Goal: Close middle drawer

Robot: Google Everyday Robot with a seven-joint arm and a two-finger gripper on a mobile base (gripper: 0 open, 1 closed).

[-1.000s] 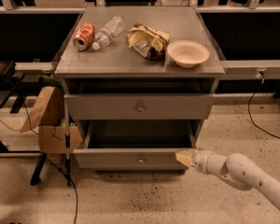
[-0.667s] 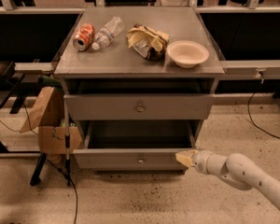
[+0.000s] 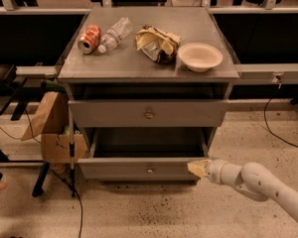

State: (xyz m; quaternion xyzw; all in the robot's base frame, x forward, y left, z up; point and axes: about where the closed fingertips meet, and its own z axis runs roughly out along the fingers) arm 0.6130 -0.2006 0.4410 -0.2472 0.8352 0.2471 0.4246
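Currently, gripper (image 3: 198, 168): low on the right, jaws together in one tan wedge, tip touching the right end of the drawer front.
Middle drawer (image 3: 119, 169): just left of the jaws, pulled out (its gray tray lies open behind the low front panel).
Taller drawer (image 3: 109, 114): above and left of the jaws, set further back.
Tabletop (image 3: 139, 66): well above the jaws, carrying a bowl (image 3: 200, 56), can (image 3: 89, 38), bottle (image 3: 114, 33) and crumpled bag (image 3: 156, 42).

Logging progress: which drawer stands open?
The middle drawer, low-fronted, tray exposed; the taller-fronted drawer above shows no tray. The gripper is at the open front's right corner.
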